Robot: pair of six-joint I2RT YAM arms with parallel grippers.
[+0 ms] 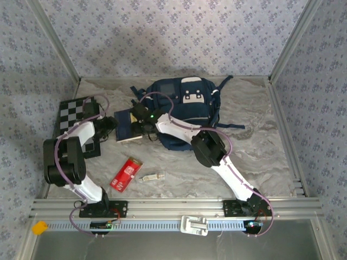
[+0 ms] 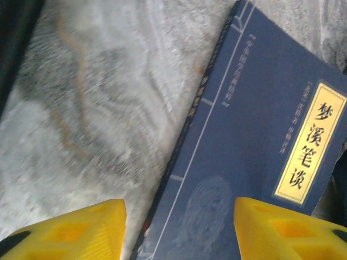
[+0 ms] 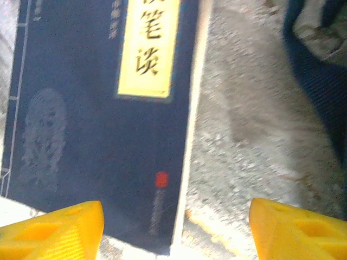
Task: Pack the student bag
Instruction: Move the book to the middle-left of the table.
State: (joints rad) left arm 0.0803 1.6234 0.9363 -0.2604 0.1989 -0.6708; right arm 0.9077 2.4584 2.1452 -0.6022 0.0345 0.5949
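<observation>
Nearest us, a red packet (image 1: 126, 174) and a small pale item (image 1: 152, 176) lie on the marbled table (image 1: 260, 157). Further in, we record a dark blue book (image 1: 128, 125) lying flat. The left gripper (image 2: 179, 233) and right gripper (image 3: 176, 227) hover over its opposite edges, jaws spread, grasping nothing. A checkerboard (image 1: 76, 116) sits at the left. Farthest, the student bag (image 1: 181, 111) lies just beside the book.
</observation>
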